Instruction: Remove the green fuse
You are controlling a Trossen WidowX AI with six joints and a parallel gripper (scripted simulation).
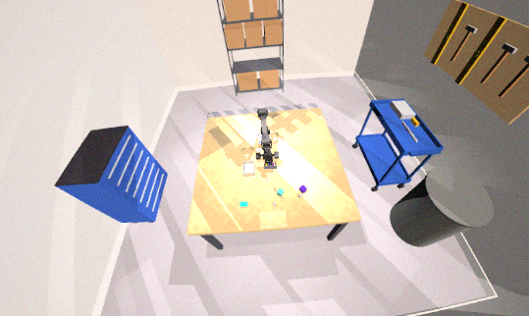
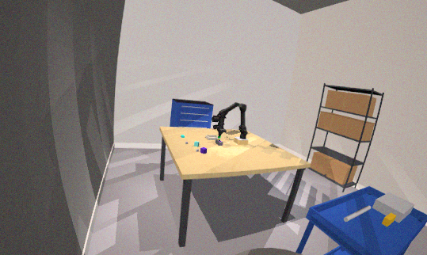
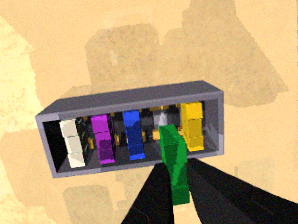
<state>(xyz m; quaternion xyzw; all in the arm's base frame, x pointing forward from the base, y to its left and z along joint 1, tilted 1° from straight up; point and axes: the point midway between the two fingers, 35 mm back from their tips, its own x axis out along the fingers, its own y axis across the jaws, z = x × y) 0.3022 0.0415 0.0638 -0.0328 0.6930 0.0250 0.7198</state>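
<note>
Black tapered fingers (image 2: 219,137) are clamped on the slim green block-shaped fuse (image 2: 219,138) (image 3: 174,160), which stands above the grey rectangular fuse block (image 1: 270,167) (image 2: 219,142) (image 3: 131,94) between the fingers. White, purple, blue and yellow fuses sit in the block, yellow just beside an unfilled slot. The shallow pale square tray (image 1: 248,168) (image 2: 211,137) lies near the block on the light wooden table (image 1: 219,196) (image 2: 240,160).

My black six-joint arm (image 1: 264,130) (image 2: 234,108) arches up and over, its black parallel-jaw gripper (image 1: 269,164) (image 2: 219,138) (image 3: 174,169) pointing down, narrow fingers clamped on something.
</note>
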